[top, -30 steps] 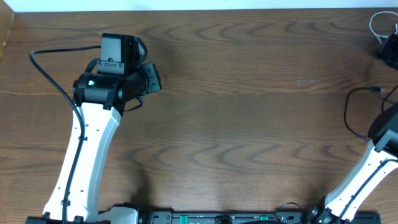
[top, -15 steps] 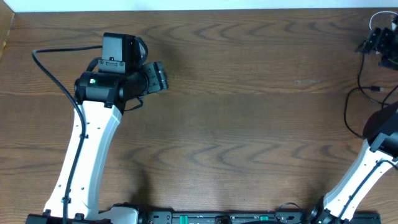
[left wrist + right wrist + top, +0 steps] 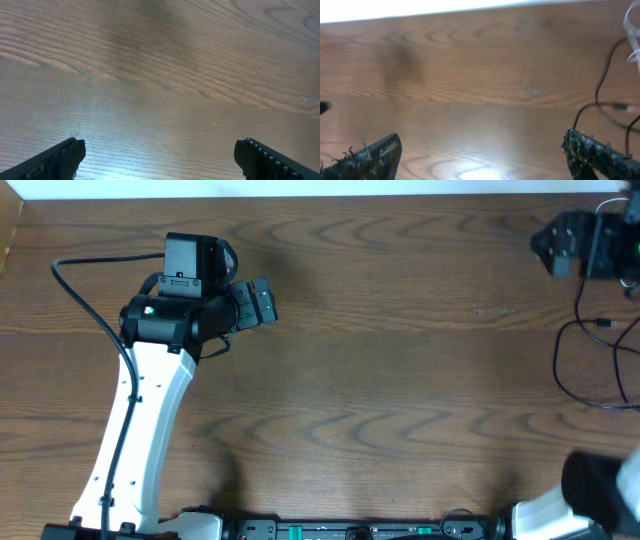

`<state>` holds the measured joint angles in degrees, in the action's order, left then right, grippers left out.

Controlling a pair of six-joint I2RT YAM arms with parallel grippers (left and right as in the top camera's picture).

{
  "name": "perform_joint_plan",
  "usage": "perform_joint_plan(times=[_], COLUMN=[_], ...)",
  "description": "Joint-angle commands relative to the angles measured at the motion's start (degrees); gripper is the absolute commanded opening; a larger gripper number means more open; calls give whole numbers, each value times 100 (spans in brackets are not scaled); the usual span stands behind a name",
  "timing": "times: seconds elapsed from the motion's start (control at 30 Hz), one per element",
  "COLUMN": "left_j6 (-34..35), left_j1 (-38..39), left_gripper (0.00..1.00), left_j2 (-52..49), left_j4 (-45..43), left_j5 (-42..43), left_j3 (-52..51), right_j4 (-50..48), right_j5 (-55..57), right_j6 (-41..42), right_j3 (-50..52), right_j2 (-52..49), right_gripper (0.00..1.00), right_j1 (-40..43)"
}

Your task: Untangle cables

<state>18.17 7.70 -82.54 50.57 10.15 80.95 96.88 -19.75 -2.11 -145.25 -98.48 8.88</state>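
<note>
The black cable (image 3: 558,360) lies in a loose loop at the table's right edge, its small plug (image 3: 603,325) pointing right. A bit of the white cable (image 3: 603,204) shows at the far right corner. My right gripper (image 3: 545,245) hovers open just left of it, holding nothing. In the right wrist view the gripper (image 3: 482,150) spans bare wood, with the black cable (image 3: 606,67) and white cable (image 3: 630,30) off to the right. My left gripper (image 3: 262,302) is open over bare table at the left, and in its wrist view the gripper (image 3: 160,152) is empty.
The left arm's thick black wire (image 3: 85,300) arcs over the table's left side. The table's far edge (image 3: 320,194) runs along the top. The wood surface (image 3: 400,380) between the arms carries nothing.
Both grippers have opened wide. The right gripper has swung left from the right edge, away from the cables. The left arm has hardly moved.
</note>
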Motion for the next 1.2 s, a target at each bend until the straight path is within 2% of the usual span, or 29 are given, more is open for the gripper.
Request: perform_joint_plan(times=[0.0,0.37,0.53,0.63,0.83,1.17], left_j6=[7,7,7,7,7,7], left_j1=[-24,-24,-24,-24,-24,-24], left_gripper=[100,100,100,100,99,100], left_j2=[-20,-20,-20,-20,-20,-20], left_j4=[0,0,0,0,0,0], left_j5=[-17,-17,-17,-17,-17,-17], left_j3=[26,26,26,26,26,26], right_j4=[31,24,20,-343,-2079,-6382], right_j5=[-31,107,313,474,479,483], right_j6=[-52,-59,-57,-57,-57,-251], right_j3=[-24,-24,13,374,2544,7914], right_j2=[389,1600,1753,1923,2920,5407], right_gripper=[99,99,99,99,99,99], right_j1=[-168,-181,-181,-184,-188,-457])
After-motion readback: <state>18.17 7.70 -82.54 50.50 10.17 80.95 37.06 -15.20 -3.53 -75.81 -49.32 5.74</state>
